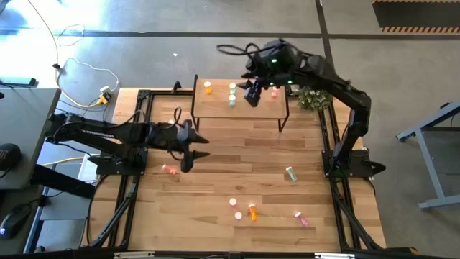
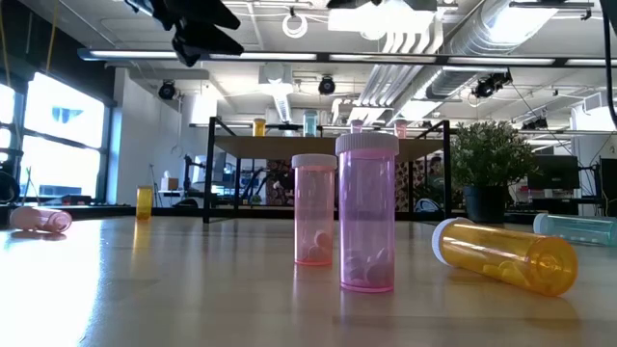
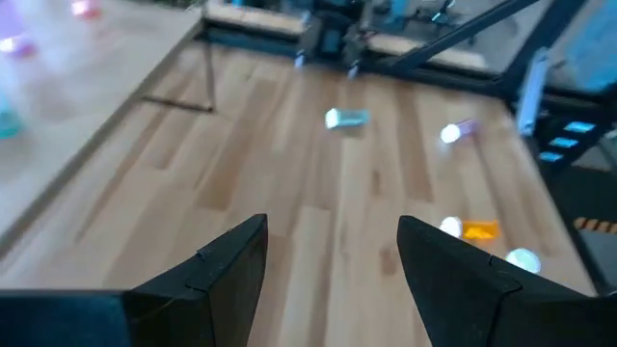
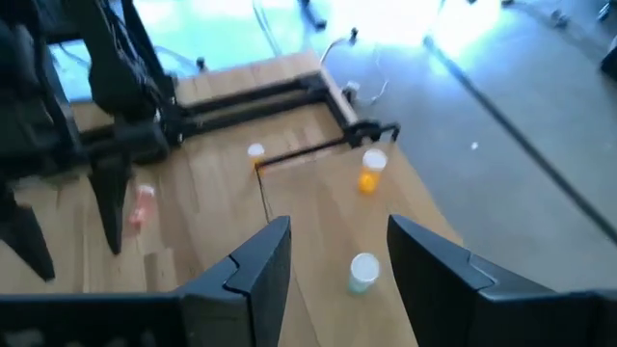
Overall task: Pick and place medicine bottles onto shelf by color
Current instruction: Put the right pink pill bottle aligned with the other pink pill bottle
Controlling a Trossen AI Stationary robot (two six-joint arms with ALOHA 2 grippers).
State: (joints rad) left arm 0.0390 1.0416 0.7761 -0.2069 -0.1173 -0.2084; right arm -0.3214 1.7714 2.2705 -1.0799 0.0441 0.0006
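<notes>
Closest to you, two pink bottles (image 2: 364,217) stand up, and an orange bottle (image 2: 506,254) lies beside them. Your left gripper (image 1: 188,150) hangs over the table (image 1: 237,162) with its fingers spread, holding nothing. Farther back, your right gripper (image 1: 253,93) is above the shelf (image 1: 244,106), fingers apart and empty. An orange bottle, a green one and a pink one already stand on that shelf.

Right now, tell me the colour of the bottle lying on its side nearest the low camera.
Translucent orange bottle, white cap; low view.
</notes>
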